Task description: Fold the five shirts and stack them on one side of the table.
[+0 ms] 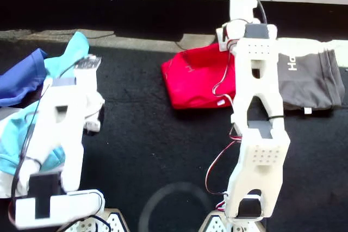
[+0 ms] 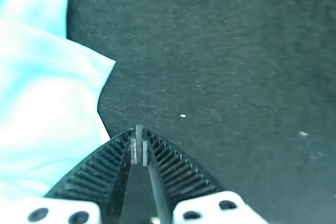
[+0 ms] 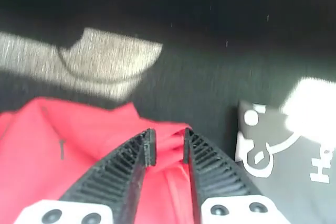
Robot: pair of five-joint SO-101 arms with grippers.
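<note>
A folded red shirt [image 1: 196,77] lies at the table's far middle, with a dark grey printed shirt [image 1: 307,77] folded to its right. A light blue shirt [image 1: 70,52] and a dark blue shirt [image 1: 24,74] lie bunched at the left edge. My right gripper [image 3: 169,142] hovers over the red shirt's [image 3: 79,150] far right corner, open by a narrow gap with red cloth showing below it. The grey shirt's print [image 3: 262,150] sits beside it. My left gripper [image 2: 139,141] is shut on nothing, just above the black table beside the light blue shirt [image 2: 42,108].
The black table cloth [image 1: 141,134] is bare between the two arms. A patch of sunlight falls on the grey shirt's far edge at the far right. A sunlit strip [image 1: 136,42] crosses the table's far edge below the wall. Red wires run down the right arm [image 1: 258,107].
</note>
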